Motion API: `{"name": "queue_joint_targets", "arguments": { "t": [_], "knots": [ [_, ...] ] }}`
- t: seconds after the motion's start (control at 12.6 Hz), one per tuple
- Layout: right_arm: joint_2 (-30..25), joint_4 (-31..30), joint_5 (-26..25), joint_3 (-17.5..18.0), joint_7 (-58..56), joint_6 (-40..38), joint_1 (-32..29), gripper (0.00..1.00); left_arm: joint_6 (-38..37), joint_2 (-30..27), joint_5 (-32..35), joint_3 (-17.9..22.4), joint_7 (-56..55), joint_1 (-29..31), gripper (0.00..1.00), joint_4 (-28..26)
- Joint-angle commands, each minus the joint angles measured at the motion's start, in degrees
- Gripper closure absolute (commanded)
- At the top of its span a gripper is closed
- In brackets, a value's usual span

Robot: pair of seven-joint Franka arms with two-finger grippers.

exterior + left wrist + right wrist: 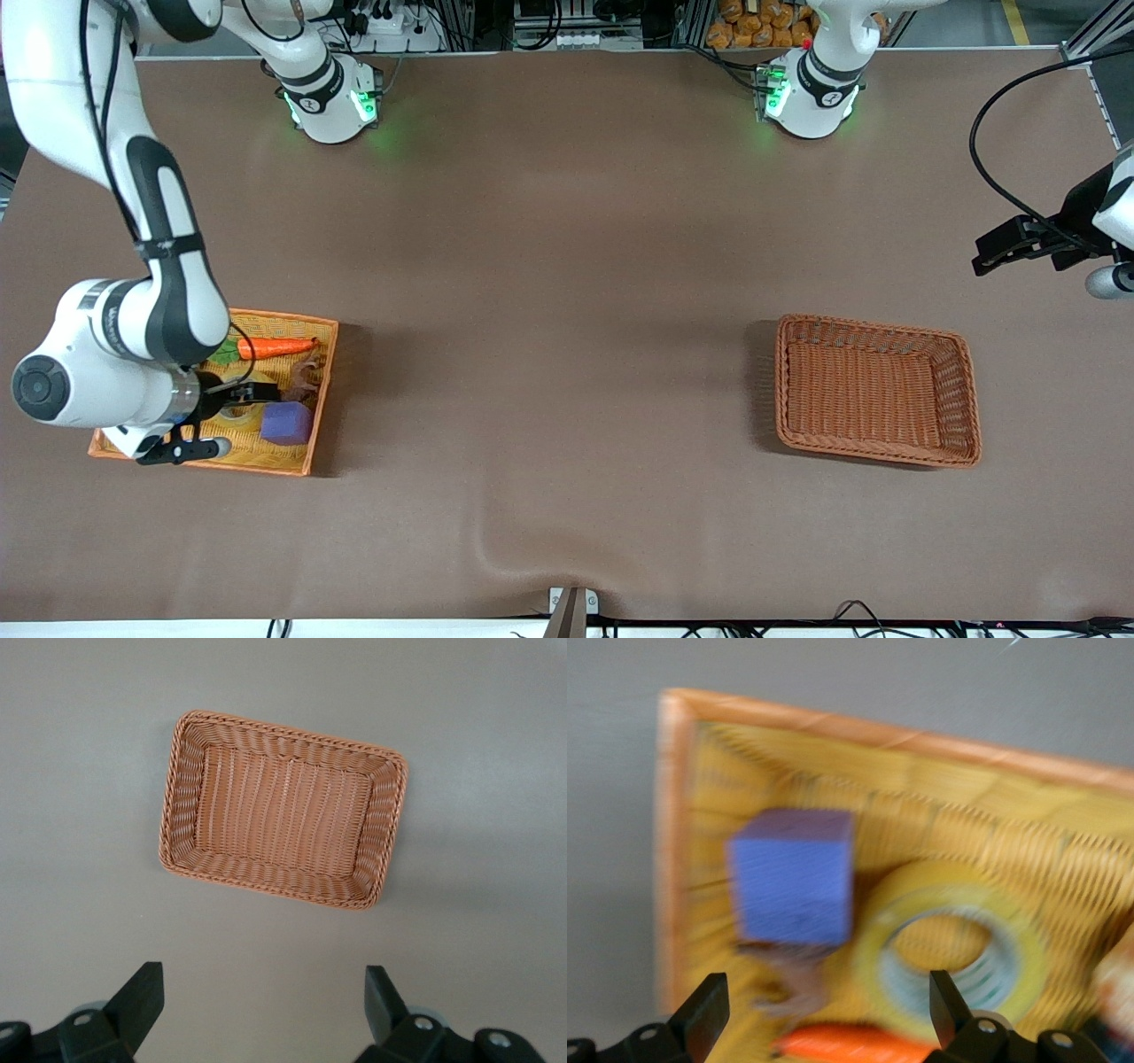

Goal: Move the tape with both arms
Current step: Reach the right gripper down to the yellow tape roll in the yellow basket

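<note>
Brown table cover (549, 372) fills the surface, with a small wrinkle and a metal bracket (572, 607) at the edge nearest the front camera; cables (850, 613) run along that edge.

Yellow tray (292, 461) with orange rim sits toward the right arm's end of the table. Inside it: tape (237, 424), lying flat, grey core up; purple cube (286, 423) just beside the tape; carrot (276, 347) in the part of the tray farther from the front camera; a small brownish thing (303, 377) between carrot and cube, cannot tell what it is. In the right wrist view the tape (957, 957) and cube (793, 875) are near touching, blurred, so contact unclear.

Right gripper (232, 400) hangs low over the tray, above the tape, fingers spread wide, holding nothing; in its wrist view the fingers (700, 1014) show apart.

Wicker basket (877, 390), brown, rectangular, sits toward the left arm's end, well apart from the tray, nothing in it (283, 811).

Left gripper (1019, 244) waits up in the air over bare cover near the table's end, fingers (137, 1001) wide apart, holding nothing.

Arm bases with green lights (332, 106) stand along the table's top edge; racks, a power strip (390, 22) and orange items (757, 22) sit past it.
</note>
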Motion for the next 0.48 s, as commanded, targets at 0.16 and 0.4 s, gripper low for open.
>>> {"name": "queue_joint_targets", "arguments": {
  "t": [0.16,0.4],
  "knots": [
    [2.67,2.99,0.56,0.44,-5.76,-0.23,-4.8,0.0,0.57,-0.21,-0.7,-0.31,0.26,0.25,0.0,-0.21],
    [4.95,2.99,-0.14,0.35,-8.15,2.93,-7.26,0.0,1.01,0.31,-0.79,-0.57,0.09,-0.1,0.0,-0.39]
  ]
}}
